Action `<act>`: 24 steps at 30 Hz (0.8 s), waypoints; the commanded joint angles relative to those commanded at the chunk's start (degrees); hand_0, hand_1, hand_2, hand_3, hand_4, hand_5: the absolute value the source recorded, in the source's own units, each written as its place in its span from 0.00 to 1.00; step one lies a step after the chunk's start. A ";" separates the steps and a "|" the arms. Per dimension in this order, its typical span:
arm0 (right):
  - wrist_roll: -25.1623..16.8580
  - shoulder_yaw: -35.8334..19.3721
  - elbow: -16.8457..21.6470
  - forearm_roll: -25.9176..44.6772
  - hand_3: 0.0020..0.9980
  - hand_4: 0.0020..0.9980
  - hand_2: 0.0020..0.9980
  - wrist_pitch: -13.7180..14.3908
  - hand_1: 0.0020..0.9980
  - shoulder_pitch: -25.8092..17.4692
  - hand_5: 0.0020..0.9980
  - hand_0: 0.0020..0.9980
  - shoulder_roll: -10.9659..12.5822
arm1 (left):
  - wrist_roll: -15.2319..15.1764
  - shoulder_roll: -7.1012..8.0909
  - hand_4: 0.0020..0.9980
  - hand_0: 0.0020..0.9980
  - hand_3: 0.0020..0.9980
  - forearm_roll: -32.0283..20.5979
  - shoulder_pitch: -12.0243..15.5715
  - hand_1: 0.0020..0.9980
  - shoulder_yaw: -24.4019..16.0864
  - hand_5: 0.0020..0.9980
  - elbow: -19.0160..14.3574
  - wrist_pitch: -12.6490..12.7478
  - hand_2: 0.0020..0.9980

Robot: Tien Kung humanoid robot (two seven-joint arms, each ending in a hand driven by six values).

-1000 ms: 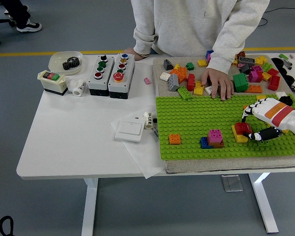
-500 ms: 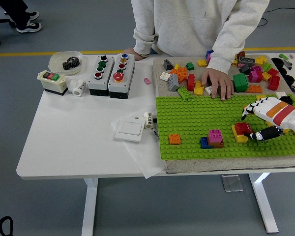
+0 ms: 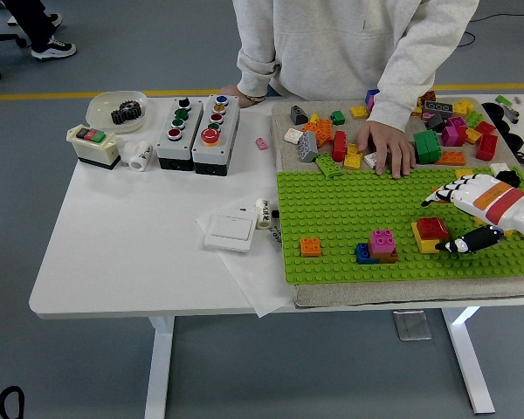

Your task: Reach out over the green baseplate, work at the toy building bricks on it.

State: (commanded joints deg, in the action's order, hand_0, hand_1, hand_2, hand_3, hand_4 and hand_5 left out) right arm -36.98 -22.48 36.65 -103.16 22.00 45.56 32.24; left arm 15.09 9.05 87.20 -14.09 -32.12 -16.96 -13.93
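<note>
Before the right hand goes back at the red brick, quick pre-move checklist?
1. Right hand open, holding nothing: ok.
2. Red brick seated on the yellow brick, unobstructed: ok.
3. Fingers clear of the red brick, just to its right: ok.
4. Person's hand off the green baseplate except for the fingertips, resting on the loose bricks beyond its far edge: ok, but close.
5. Pink brick stack left of target, out of the path: ok.
6. Left hand: not visible, cannot tell.
</note>
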 joint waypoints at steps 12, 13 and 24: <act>1.09 -8.54 8.95 1.23 0.83 0.92 0.79 -5.03 0.75 -5.16 0.52 0.74 4.01 | 0.13 0.06 0.66 0.72 0.60 0.85 0.31 0.71 -0.41 0.61 0.11 0.11 0.70; 1.48 -9.39 10.36 1.23 0.83 0.92 0.79 -5.43 0.75 -5.82 0.52 0.74 4.63 | 0.13 0.06 0.66 0.72 0.60 0.91 0.25 0.71 -0.41 0.61 0.11 0.05 0.70; 4.17 -15.53 19.88 1.80 0.68 0.88 0.76 -9.72 0.73 -10.56 0.56 0.75 8.40 | 0.10 -0.08 0.66 0.72 0.60 1.19 0.16 0.72 -0.46 0.61 0.18 0.18 0.70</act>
State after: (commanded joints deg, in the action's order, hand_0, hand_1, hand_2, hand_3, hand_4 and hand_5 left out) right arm -32.81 -38.01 56.53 -101.37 12.28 35.00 40.65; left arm 15.19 8.97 88.39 -13.92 -32.58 -16.78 -13.75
